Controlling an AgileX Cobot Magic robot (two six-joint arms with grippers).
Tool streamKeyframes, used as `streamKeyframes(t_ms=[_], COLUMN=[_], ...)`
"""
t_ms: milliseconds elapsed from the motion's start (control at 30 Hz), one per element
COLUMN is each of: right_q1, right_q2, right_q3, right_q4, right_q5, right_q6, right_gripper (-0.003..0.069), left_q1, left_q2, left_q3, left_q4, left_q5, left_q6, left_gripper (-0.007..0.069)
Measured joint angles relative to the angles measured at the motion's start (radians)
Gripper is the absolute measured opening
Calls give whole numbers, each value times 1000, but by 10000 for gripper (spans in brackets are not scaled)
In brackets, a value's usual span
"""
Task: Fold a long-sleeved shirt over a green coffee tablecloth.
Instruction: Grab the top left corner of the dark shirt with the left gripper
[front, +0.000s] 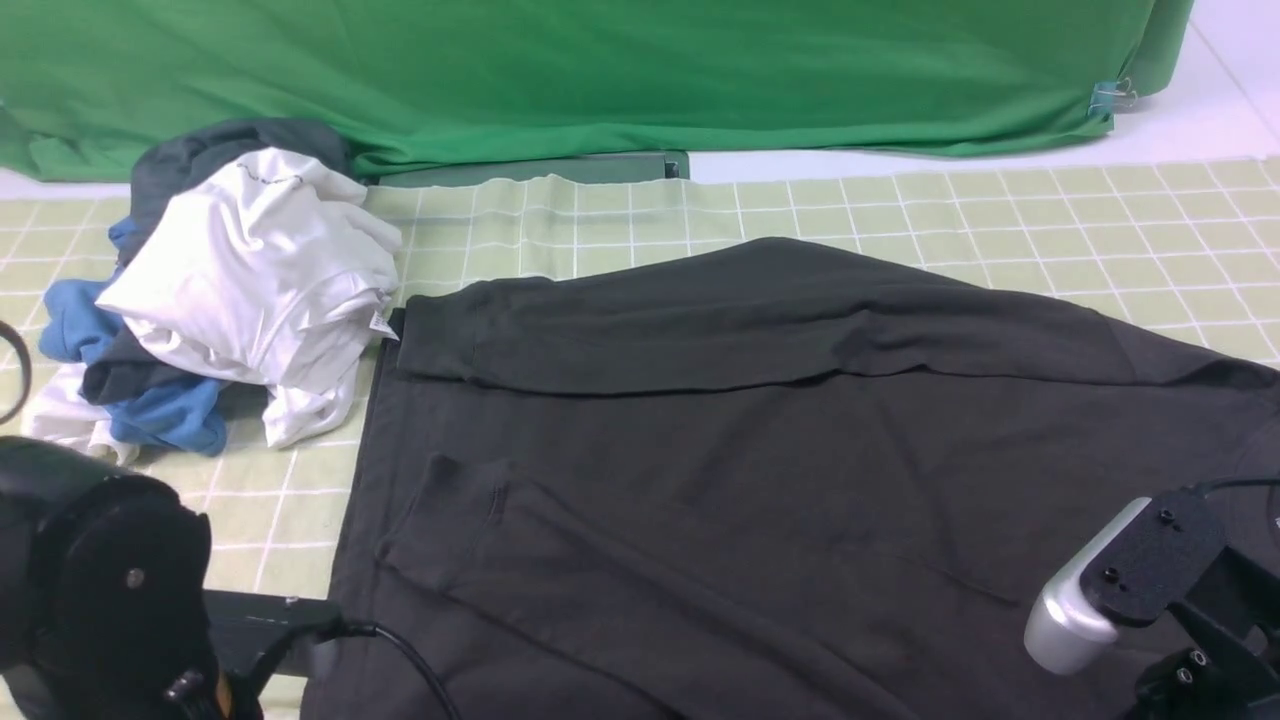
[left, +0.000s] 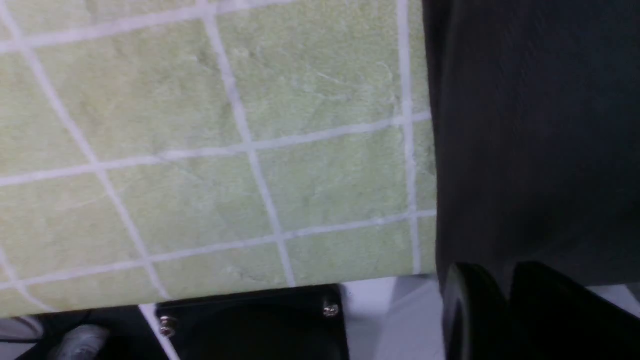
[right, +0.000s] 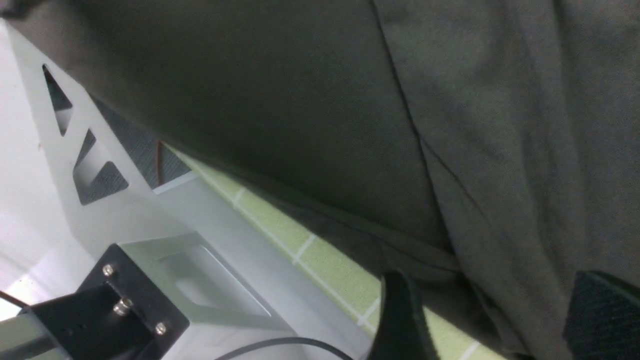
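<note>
The black long-sleeved shirt (front: 780, 450) lies spread on the pale green coffee tablecloth (front: 1000, 220), with both sleeves folded across its body. In the left wrist view, my left gripper (left: 510, 280) sits at the table's near edge. Its two fingers are pressed close together on the shirt (left: 540, 125) hem, beside bare tablecloth (left: 200, 150). In the right wrist view, my right gripper (right: 500, 310) stands open, its fingers wide apart. A fold of the shirt (right: 350, 100) lies between them, over a strip of tablecloth (right: 330, 265). In the front view only the arms' wrists show, at the bottom corners.
A heap of white, blue and grey garments (front: 240, 290) lies at the back left, touching the shirt's far corner. A deep green backdrop cloth (front: 600, 70) hangs behind the table. A grey metal bracket (right: 100, 200) stands below the table's near edge.
</note>
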Motion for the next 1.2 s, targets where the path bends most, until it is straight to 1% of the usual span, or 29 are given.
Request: streamKeyframes(t_ms=[100, 167, 200, 267, 300, 333, 367, 433, 500, 567, 667, 700, 767, 833, 933, 967, 1033, 1067, 1100, 1167, 1200], right_q1=[0, 0, 0, 0, 0, 0, 0, 0, 0, 0, 0, 0, 0, 0, 0, 0, 0, 0, 0, 0, 0], right_q2=[0, 0, 0, 0, 0, 0, 0, 0, 0, 0, 0, 0, 0, 0, 0, 0, 0, 0, 0, 0, 0], right_q3=[0, 0, 0, 0, 0, 0, 0, 0, 0, 0, 0, 0, 0, 0, 0, 0, 0, 0, 0, 0, 0], right_q4=[-1, -1, -1, -1, -1, -1, -1, -1, -1, -1, -1, -1, -1, -1, -1, -1, -1, -1, -1, -1, -1], right_q5=[-1, -5, -10, -20, -22, -23, -23, -25, -30, -36, -38, -38, -39, -44, -47, -49, -51, -53, -53, -53, -53], right_q6=[0, 0, 0, 0, 0, 0, 0, 0, 0, 0, 0, 0, 0, 0, 0, 0, 1, 1, 1, 1, 1], right_gripper=[424, 424, 424, 424, 424, 424, 424, 424, 424, 424, 424, 424, 424, 424, 424, 424, 424, 424, 424, 424, 424], left_q1=[0, 0, 0, 0, 0, 6, 18, 65, 136, 205, 266, 275, 282, 287, 287, 287, 287, 287, 287, 287, 287], left_q2=[0, 1, 1, 2, 3, 8, 16, 47, 104, 181, 304, 348, 407, 493, 596, 637, 684, 702, 711, 750, 755], left_q3=[-51, -96, -136, -209, -239, -277, -309, -384, -465, -539, -633, -674, -714, -783, -861, -888, -918, -929, -934, -954, -957], left_q4=[69, 130, 175, 252, 276, 317, 331, 322, 246, 135, 22, 1, -2, 3, 7, 9, 10, 10, 10, 10, 10], left_q5=[29, 31, 30, 0, -25, -60, -88, -143, -186, -215, -238, -238, -232, -224, -229, -232, -232, -232, -232, -234, -237], left_q6=[11, -4, -35, -119, -155, -189, -207, -224, -199, -110, -20, -5, 5, 13, 9, -15, -53, -71, -73, -93, -98], left_gripper=[283, 342, 367, 378, 372, 347, 327, 242, 144, 64, 22, 22, 31, 80, 179, 238, 327, 362, 370, 463, 477])
